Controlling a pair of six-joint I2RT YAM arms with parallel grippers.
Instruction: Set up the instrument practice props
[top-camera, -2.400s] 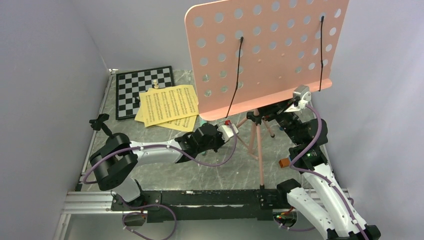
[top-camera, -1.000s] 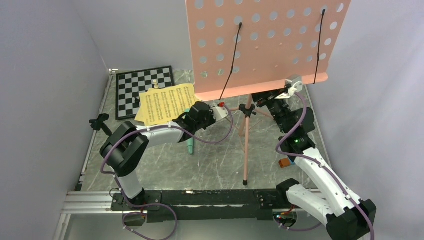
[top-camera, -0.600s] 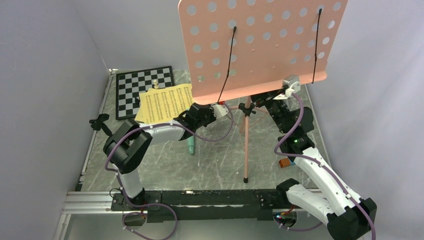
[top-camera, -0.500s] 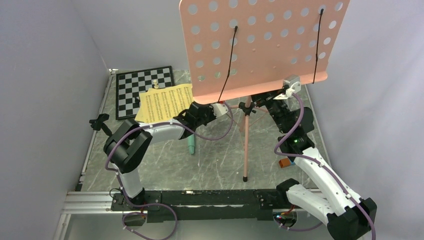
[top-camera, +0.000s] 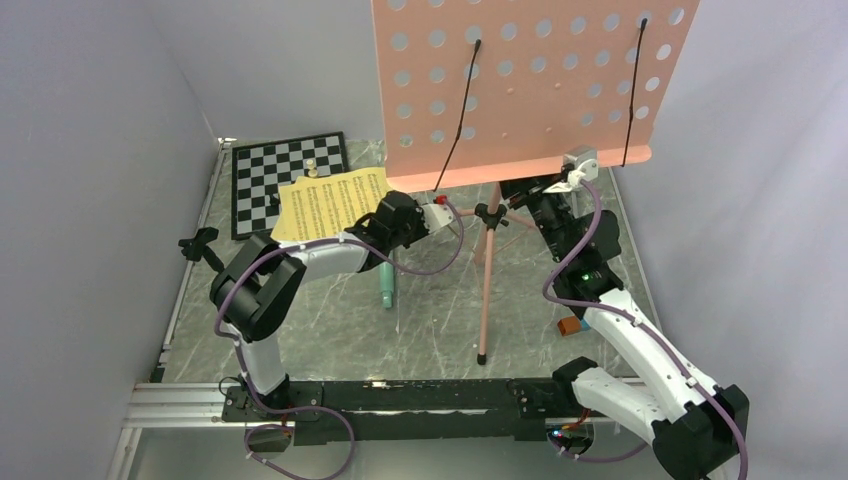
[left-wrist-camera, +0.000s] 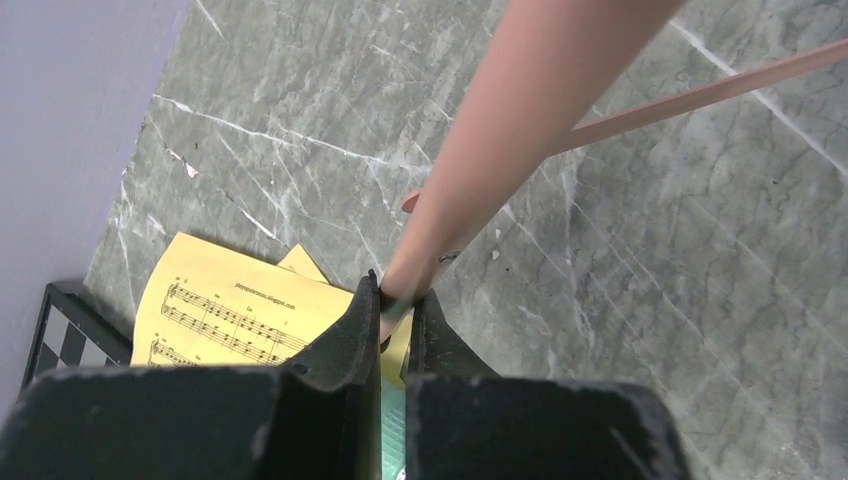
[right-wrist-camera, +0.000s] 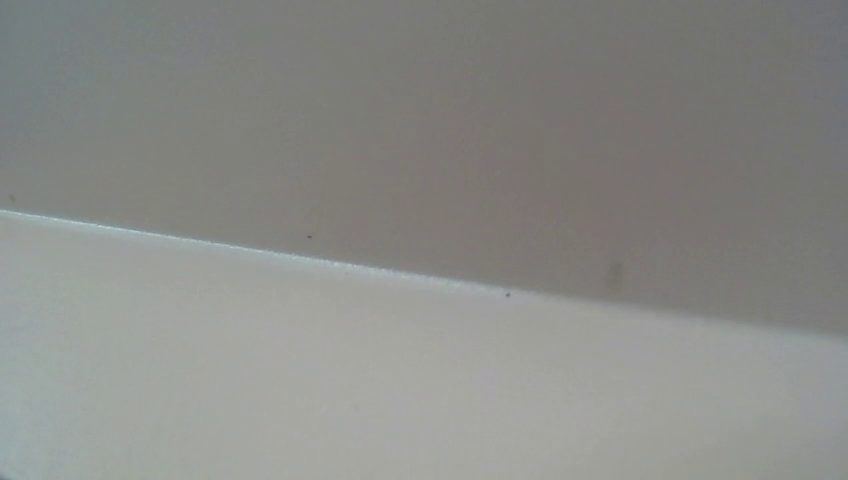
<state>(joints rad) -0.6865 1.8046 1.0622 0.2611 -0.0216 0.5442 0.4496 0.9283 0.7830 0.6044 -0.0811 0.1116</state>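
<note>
At the far left edge of the grey marbled counter (top-camera: 330, 335) stands a small black round-base stand (top-camera: 200, 245). Behind and to its right lies a black-and-white chessboard (top-camera: 285, 172), flat in the back corner. The yellow printed sheet-music pages (top-camera: 335, 203) overlap the board's near right corner. Just right of the pages, a mint-green microphone-like tube (top-camera: 386, 287) lies on the counter, partly under the left arm.

The left gripper (left-wrist-camera: 392, 300) is clamped on a pink tube of the pink perforated music stand (top-camera: 520, 90). In the left wrist view its two dark fingers (left-wrist-camera: 350, 335) press against that tube from either side. The stand is upright near the middle of the counter. Its wide panel fills the top of the overhead view, and the foot of one thin leg touches the counter toward the near edge.

The right gripper (top-camera: 522, 189) sits right under the panel's lower ledge, beside the stand's hub. Its jaws are hidden there, and the right wrist view shows only a blank pale surface, so I cannot tell whether they grip anything. A small orange toy block (top-camera: 568, 326) lies beside the right arm.
</note>
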